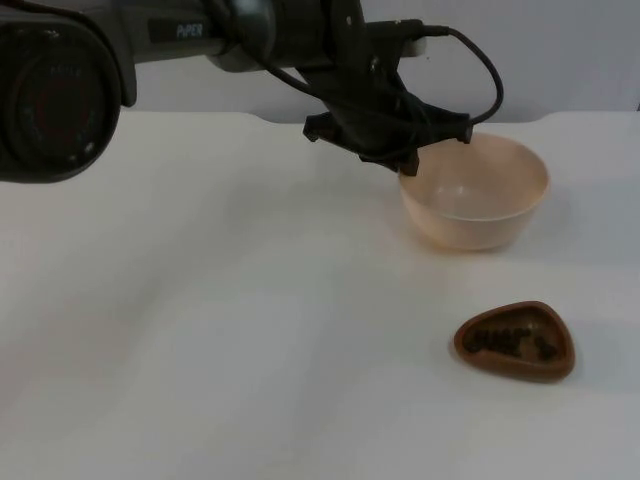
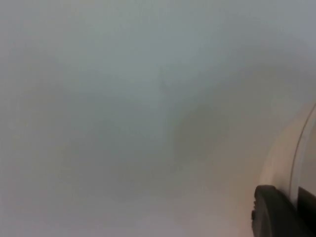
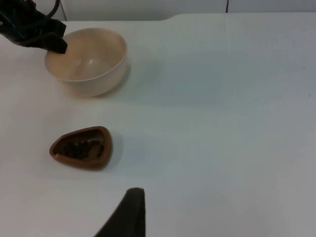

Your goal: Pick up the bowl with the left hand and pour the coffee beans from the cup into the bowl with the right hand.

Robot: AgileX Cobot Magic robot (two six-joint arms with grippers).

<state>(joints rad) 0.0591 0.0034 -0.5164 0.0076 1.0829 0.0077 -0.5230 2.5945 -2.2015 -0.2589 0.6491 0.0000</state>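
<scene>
A pale peach bowl (image 1: 478,196) stands on the white table at the right, but at the left in the right wrist view (image 3: 88,61). My left gripper (image 1: 408,163) has reached across and sits at the bowl's left rim; in the right wrist view it (image 3: 37,32) hangs over that rim. The left wrist view shows the bowl's wall (image 2: 296,163) close beside the gripper. A brown cup (image 1: 516,342) with dark coffee beans in it lies nearer the front (image 3: 82,148). My right gripper (image 3: 129,210) hovers above the table, well away from the cup.
The table (image 1: 200,330) ends at the grey partition wall (image 1: 560,50) behind the bowl. The left arm (image 1: 150,50) stretches across the back of the scene from the left.
</scene>
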